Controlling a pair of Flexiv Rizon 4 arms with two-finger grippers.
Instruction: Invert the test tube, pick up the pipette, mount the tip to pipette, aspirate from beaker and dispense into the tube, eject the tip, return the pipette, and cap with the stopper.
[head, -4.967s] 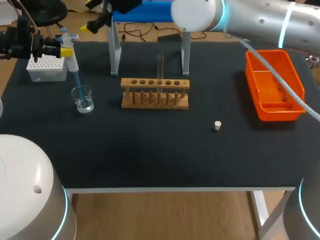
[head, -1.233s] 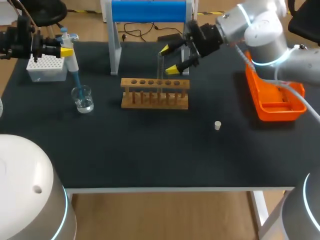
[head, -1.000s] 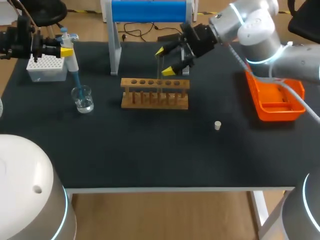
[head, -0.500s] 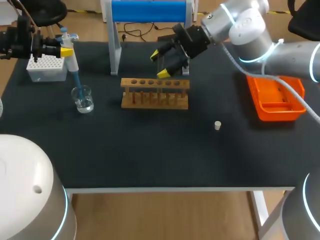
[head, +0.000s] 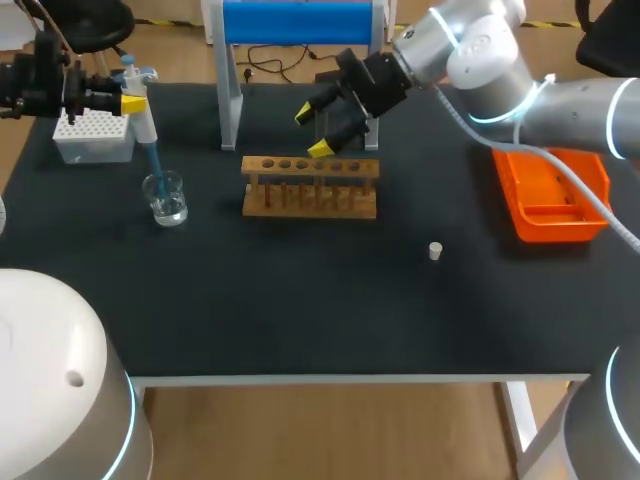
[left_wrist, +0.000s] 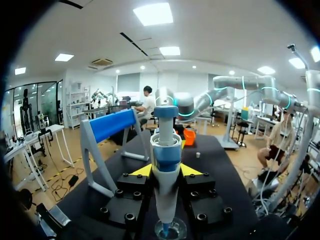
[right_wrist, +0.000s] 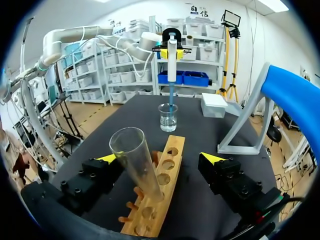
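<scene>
The test tube (right_wrist: 135, 160) stands mouth-up in a hole of the wooden rack (head: 310, 188), near the middle of the black table (head: 300, 310). The right gripper (right_wrist: 160, 158) sits at tube height with its fingers spread wide, one on each side of the tube. The tube is close to one finger and well clear of the other, so it is not gripped.

The pipette (left_wrist: 166, 150) is held upright, clamped between the two fingers of the left gripper (left_wrist: 166, 171), over the table's far left area. Its blue tip (head: 155, 165) reaches down into the glass beaker (head: 166, 198), which holds clear liquid.

The white tip box (head: 92, 138) sits just behind the beaker. The small white stopper (head: 434, 251) lies alone on the table, in front of and to the right of the rack. The orange tray (head: 556, 230) sits at the right edge. The blue-topped pipette stand (head: 300, 22) is behind the rack.
</scene>
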